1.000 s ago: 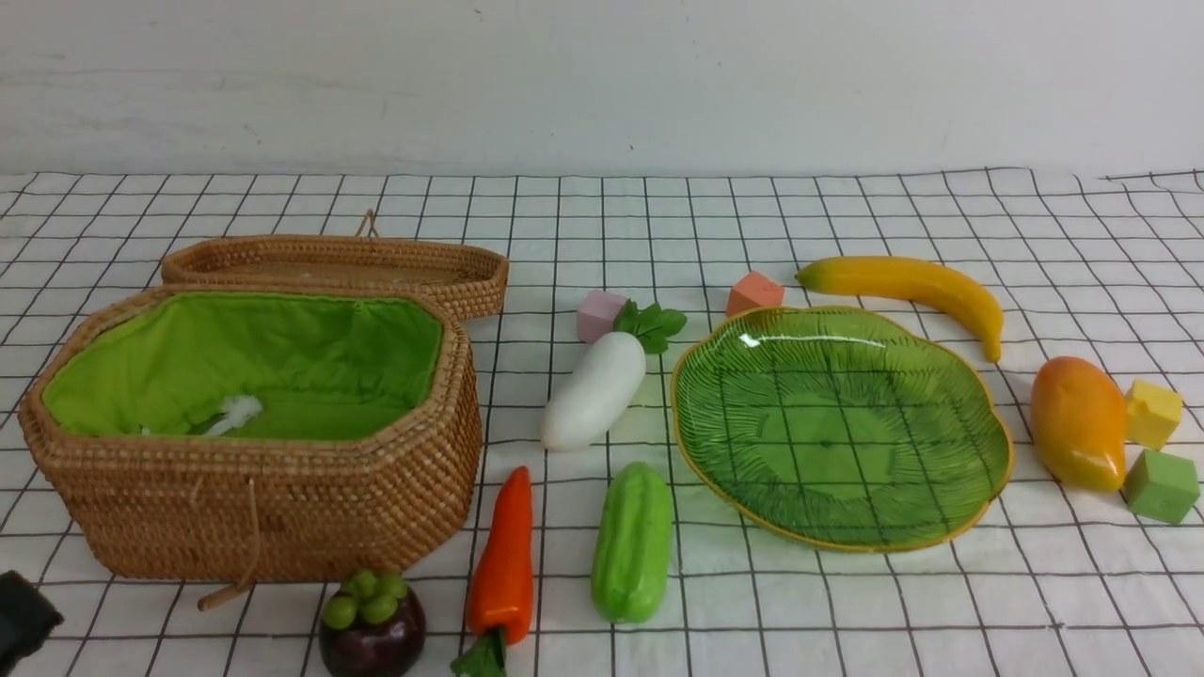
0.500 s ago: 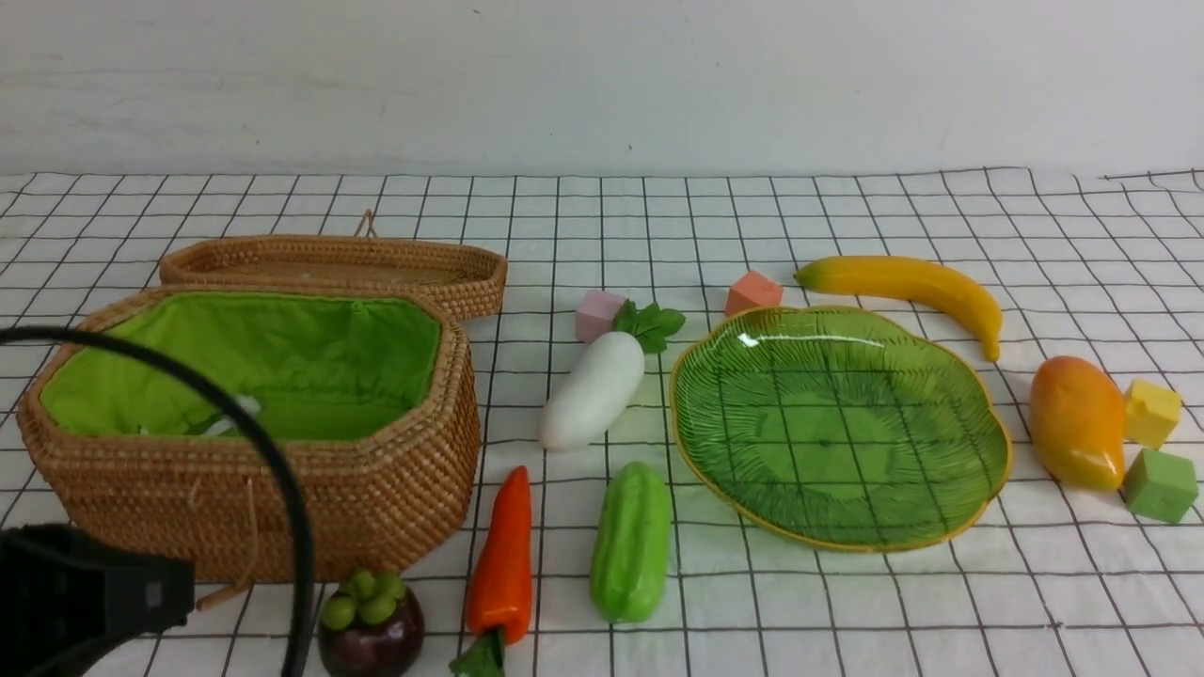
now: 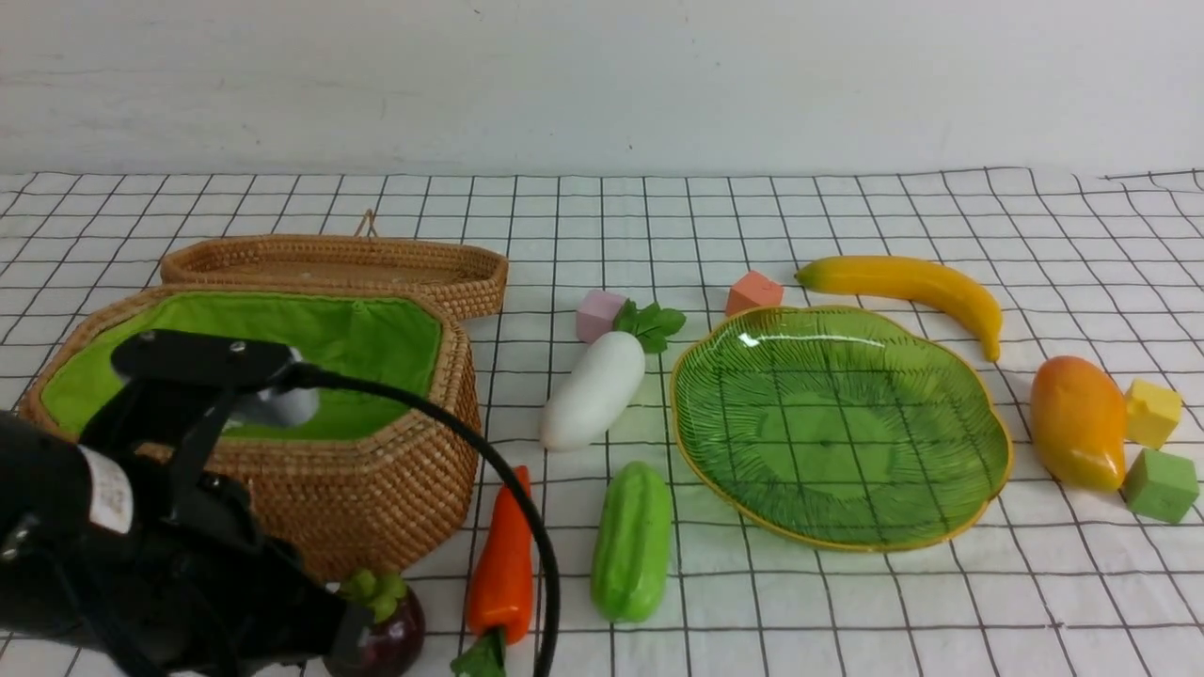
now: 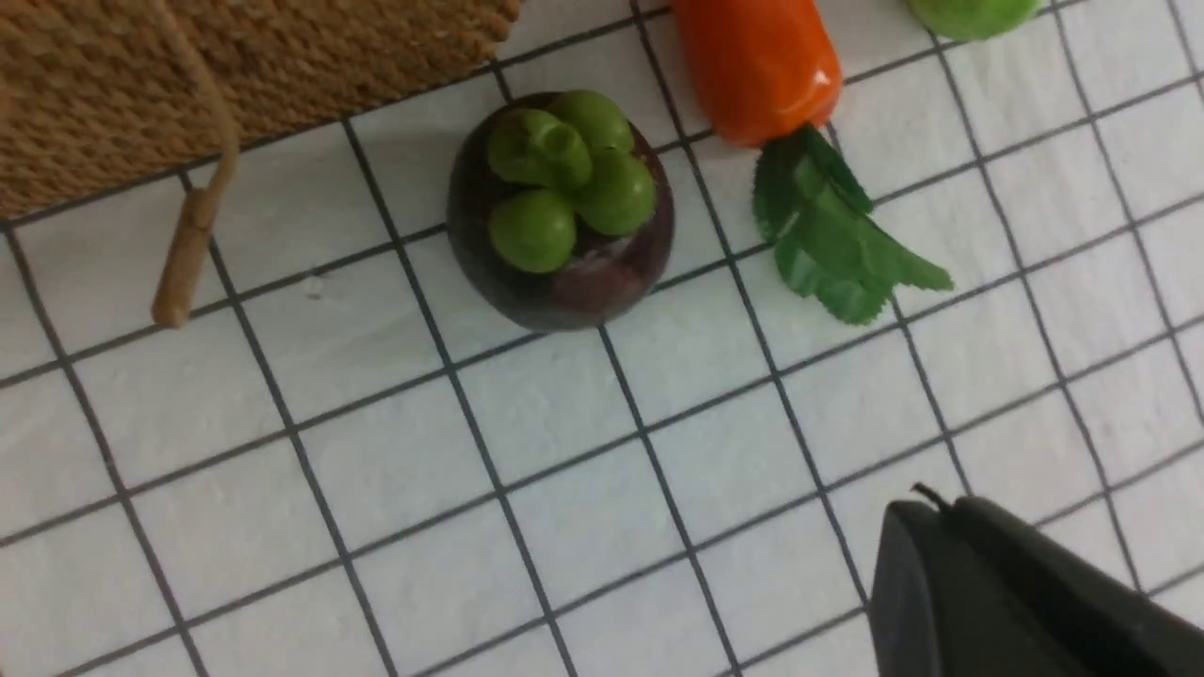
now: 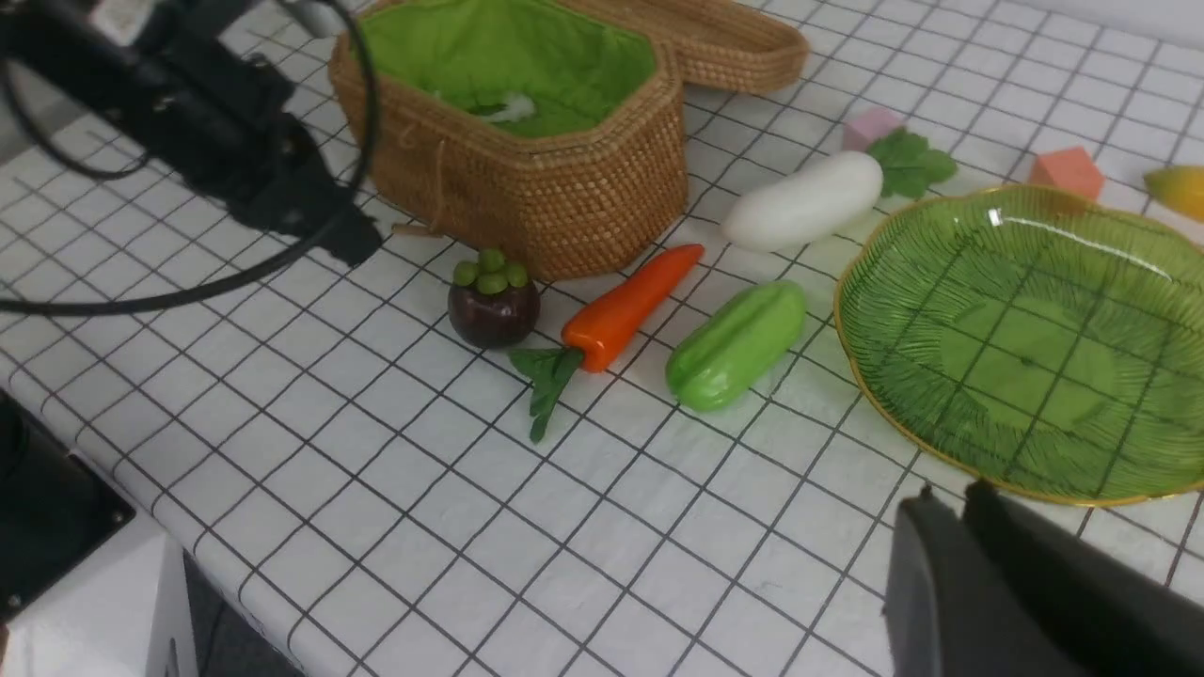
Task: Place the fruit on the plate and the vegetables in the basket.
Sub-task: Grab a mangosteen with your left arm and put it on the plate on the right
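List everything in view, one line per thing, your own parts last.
basket: one, rattan, green lining, left
lid: one, rattan, behind basket
mangosteen: one, dark purple, before basket
carrot: one, orange-red, beside mangosteen
gourd: one, light green, beside carrot
radish: one, white, centre
plate: one, translucent green, right of centre
banana: one, yellow, behind plate
mango: one, orange-yellow, right of plate
pink cube, orange cube, yellow cube, green cube: one each; by radish, behind plate, last two by mango
tablecloth: one, white with black grid, underneath
left arm: one, black, before basket
left gripper: one, black, shut, near mangosteen
right gripper: one, black, shut, near plate
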Controlling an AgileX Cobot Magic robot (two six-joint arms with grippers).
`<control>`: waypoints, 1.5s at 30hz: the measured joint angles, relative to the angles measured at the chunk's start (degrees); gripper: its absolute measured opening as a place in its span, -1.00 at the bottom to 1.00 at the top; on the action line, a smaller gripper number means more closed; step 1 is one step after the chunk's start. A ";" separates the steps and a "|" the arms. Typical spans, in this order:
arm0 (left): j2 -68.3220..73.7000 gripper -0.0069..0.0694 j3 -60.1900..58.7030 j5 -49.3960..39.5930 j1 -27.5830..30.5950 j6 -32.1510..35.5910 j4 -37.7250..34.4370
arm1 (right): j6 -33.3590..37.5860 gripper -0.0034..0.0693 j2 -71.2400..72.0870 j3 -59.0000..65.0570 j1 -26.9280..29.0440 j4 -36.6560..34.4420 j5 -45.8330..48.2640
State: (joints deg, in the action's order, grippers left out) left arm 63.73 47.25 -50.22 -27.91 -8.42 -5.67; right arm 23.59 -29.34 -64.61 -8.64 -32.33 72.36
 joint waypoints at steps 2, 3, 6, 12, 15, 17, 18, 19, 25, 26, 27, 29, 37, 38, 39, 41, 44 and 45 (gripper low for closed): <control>3.69 -0.68 0.06 2.63 0.00 -0.46 2.66 | 1.71 -0.75 0.00 0.18 0.00 -0.70 0.00; 5.20 -0.57 0.06 3.81 0.00 -0.51 3.50 | 2.15 -0.75 0.00 0.25 0.00 -0.84 0.00; 9.36 -0.14 0.12 6.86 0.00 -0.65 4.71 | 2.59 -0.74 0.00 0.35 -0.08 -0.93 0.00; 17.38 0.81 0.18 15.31 0.00 -4.71 6.29 | 2.71 -0.72 0.00 0.35 -0.08 -0.93 0.00; 21.47 0.93 0.18 18.12 0.00 -9.28 10.20 | 2.73 -0.72 0.00 0.35 -0.08 -1.29 0.00; 22.77 0.92 0.18 18.73 0.00 -11.05 12.04 | 2.73 -0.71 0.00 0.35 -0.08 -1.68 0.00; 24.12 0.91 0.18 19.29 0.00 -13.00 14.20 | 2.73 -0.71 0.00 0.35 -0.08 -2.10 0.00; 24.83 0.90 0.18 19.59 0.00 -14.30 15.33 | 2.73 -0.71 0.00 0.35 -0.08 -2.22 0.00; 27.97 0.67 0.29 20.28 -0.12 -17.36 18.21 | 2.73 -0.70 0.00 0.35 -0.08 -2.38 0.00; 28.02 0.61 0.29 20.10 -0.12 -17.43 18.16 | 2.73 -0.70 0.00 0.35 -0.08 -2.38 0.00; 28.02 0.55 0.29 19.80 -0.12 -17.54 18.16 | 2.73 -0.70 0.00 0.35 -0.08 -2.38 0.00; 28.02 0.55 0.41 19.12 -0.12 -17.63 18.16 | 2.73 -0.70 0.00 0.35 -0.08 -2.38 0.00; 25.52 0.55 0.76 11.59 -0.18 -16.71 14.30 | 2.73 -0.70 0.00 0.35 -0.08 -2.38 0.00; 23.90 0.55 0.76 10.04 -0.24 -15.82 12.79 | 2.73 -0.70 0.00 0.35 -0.08 -2.38 0.00; 21.83 0.55 0.76 8.78 -0.53 -14.90 11.21 | 2.51 -0.70 0.00 0.35 -0.08 -2.38 0.00; 17.04 0.55 0.99 5.88 -2.42 -11.38 8.17 | 0.99 -0.70 0.00 0.35 -0.08 -1.98 0.00; 11.20 0.55 2.22 5.91 -7.45 -5.63 4.31 | -2.53 -0.69 0.00 0.40 -0.08 -0.46 -0.59; 10.05 0.55 3.08 7.38 -9.49 -3.14 3.20 | -3.95 -0.69 -0.05 0.46 -0.08 0.24 -1.28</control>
State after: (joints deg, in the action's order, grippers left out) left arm 73.78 50.34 -42.84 -37.40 -11.56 -2.48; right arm 19.64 -29.39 -64.16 -8.71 -32.09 71.08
